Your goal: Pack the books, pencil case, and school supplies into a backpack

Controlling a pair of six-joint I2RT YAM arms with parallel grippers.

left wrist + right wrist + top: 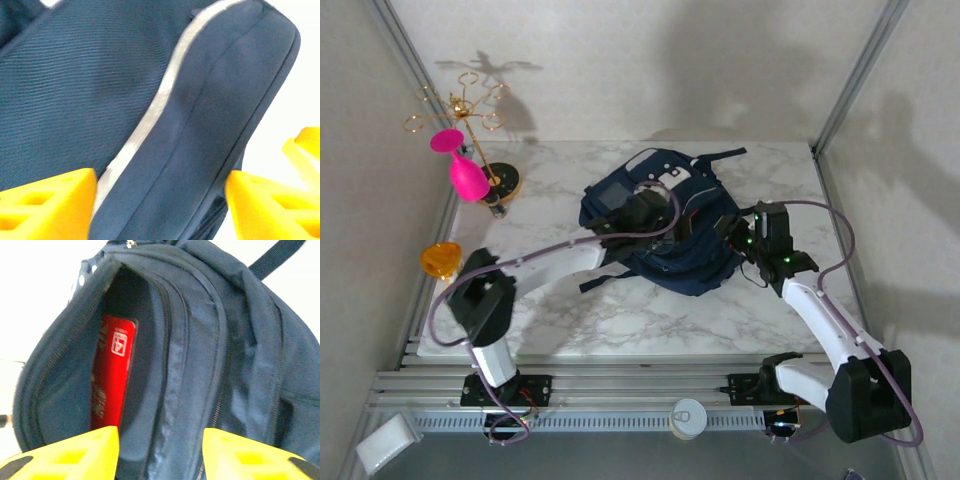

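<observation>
The navy backpack (670, 255) lies in the middle of the marble table. My left gripper (645, 212) rests over its middle. In the left wrist view its yellow fingers (47, 205) stand wide apart over navy fabric with a light stripe (150, 115), so this gripper (160, 200) is open. My right gripper (735, 232) is at the backpack's right side. It (161, 450) is open, with a pocket's zipped edge lying between its fingers. Inside that gaping pocket stands the red pack of school supplies (112, 375). The books and the pencil case are out of view.
A gold wire stand (470, 110) with a pink cup (465, 170) stands at the back left. An orange cup (440, 258) sits at the table's left edge. A round white-lidded can (688, 415) lies on the rail between the arm bases. Metal frame posts (855, 75) flank the table.
</observation>
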